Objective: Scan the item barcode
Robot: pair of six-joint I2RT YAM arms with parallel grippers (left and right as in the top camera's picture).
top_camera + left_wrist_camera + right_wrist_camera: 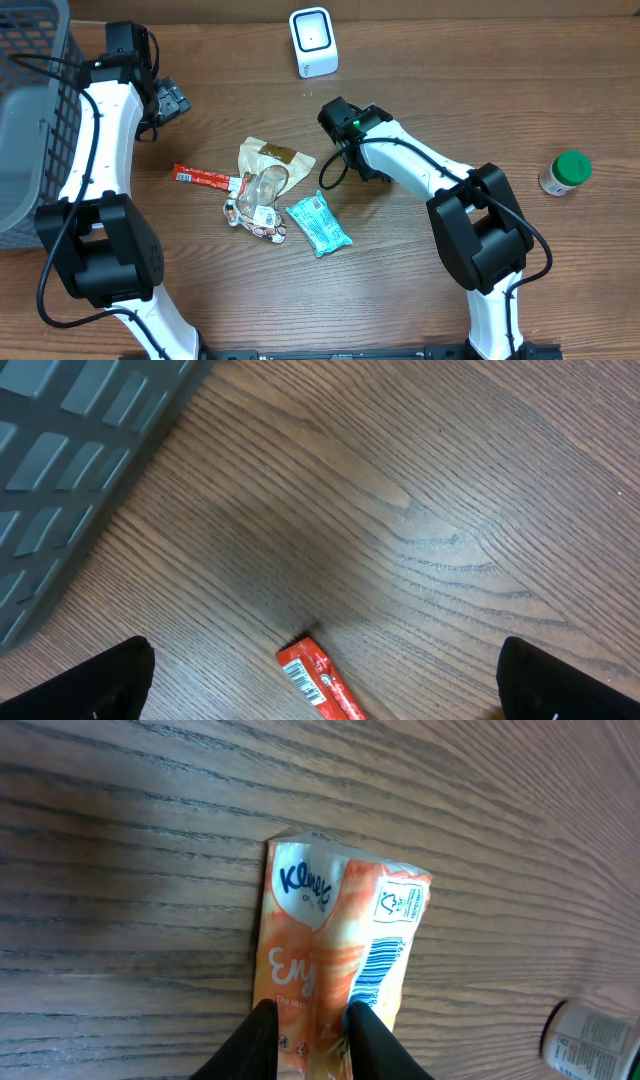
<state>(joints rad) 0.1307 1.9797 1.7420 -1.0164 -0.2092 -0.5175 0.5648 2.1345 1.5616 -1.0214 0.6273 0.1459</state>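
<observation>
Work surface: wooden table (pixel 560 80), mid-brown, with a pronounced dark grain running lengthwise. A grey plastic basket (pixel 30 120) with lattice walls stands on it and is partly cut off from view. To the right of the basket the tabletop is matte and evenly lit, with soft-edged shadows. Far right of the basket, towards the back, the wood reads paler.

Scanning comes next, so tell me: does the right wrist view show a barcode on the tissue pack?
Yes, blue bars of a barcode run down the right side of the pack, just above the fingers.
</observation>
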